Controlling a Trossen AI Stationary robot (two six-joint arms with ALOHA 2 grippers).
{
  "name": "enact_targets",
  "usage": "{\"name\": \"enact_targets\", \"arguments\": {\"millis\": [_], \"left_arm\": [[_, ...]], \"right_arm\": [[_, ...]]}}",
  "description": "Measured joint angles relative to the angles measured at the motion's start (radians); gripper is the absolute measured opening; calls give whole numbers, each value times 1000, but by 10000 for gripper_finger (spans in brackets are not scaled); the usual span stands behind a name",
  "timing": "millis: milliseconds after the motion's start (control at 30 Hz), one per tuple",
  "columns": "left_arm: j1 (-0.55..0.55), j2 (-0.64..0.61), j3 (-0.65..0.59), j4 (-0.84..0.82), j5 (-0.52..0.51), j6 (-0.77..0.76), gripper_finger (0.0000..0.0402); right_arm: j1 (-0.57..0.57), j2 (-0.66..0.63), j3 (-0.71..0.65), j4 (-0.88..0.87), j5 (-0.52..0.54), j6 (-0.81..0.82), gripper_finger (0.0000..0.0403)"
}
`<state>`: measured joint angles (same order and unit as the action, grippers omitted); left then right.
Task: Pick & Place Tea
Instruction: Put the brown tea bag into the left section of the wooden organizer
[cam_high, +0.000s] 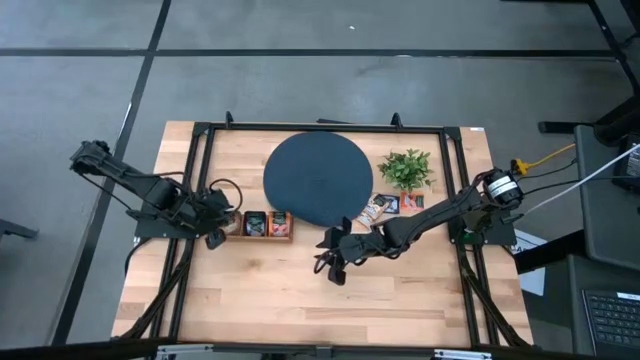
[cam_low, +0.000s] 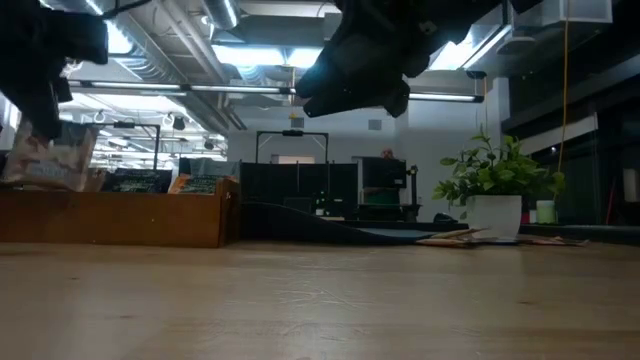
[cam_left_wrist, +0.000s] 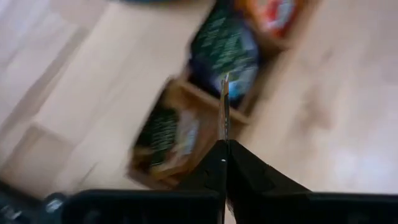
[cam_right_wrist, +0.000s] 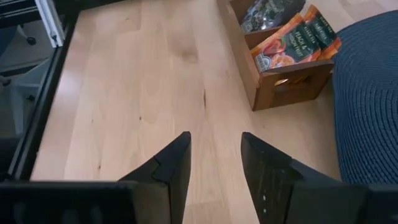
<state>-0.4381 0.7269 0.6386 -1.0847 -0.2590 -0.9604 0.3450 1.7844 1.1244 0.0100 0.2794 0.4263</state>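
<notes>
A wooden tray (cam_high: 262, 236) of tea sachets (cam_high: 255, 223) sits on the table (cam_high: 250, 300) left of a round dark disc (cam_high: 315, 180). The left gripper (cam_high: 218, 232) hovers at the tray's left end, its fingers pinched on a thin sachet held edge-on (cam_left_wrist: 224, 115). The right gripper (cam_high: 328, 262) hangs over bare wood right of the tray, fingers spread, holding nothing. More loose sachets (cam_high: 388, 206) lie beside a small plant (cam_high: 406, 168), behind the right gripper.
</notes>
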Motion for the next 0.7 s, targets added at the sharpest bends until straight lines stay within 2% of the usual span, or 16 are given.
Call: {"name": "enact_targets", "arguments": {"millis": [133,533,700], "left_arm": [[0,1,-22,-65,-35,-38,3],[0,2,-49,-42,-83,-24,4],[0,2,-49,-41,-80,-29,29]], "right_arm": [[-1,0,0,-11,7,0,142],[0,0,0,-40,42,-3,142],[0,0,0,-85,42,3,142]]}}
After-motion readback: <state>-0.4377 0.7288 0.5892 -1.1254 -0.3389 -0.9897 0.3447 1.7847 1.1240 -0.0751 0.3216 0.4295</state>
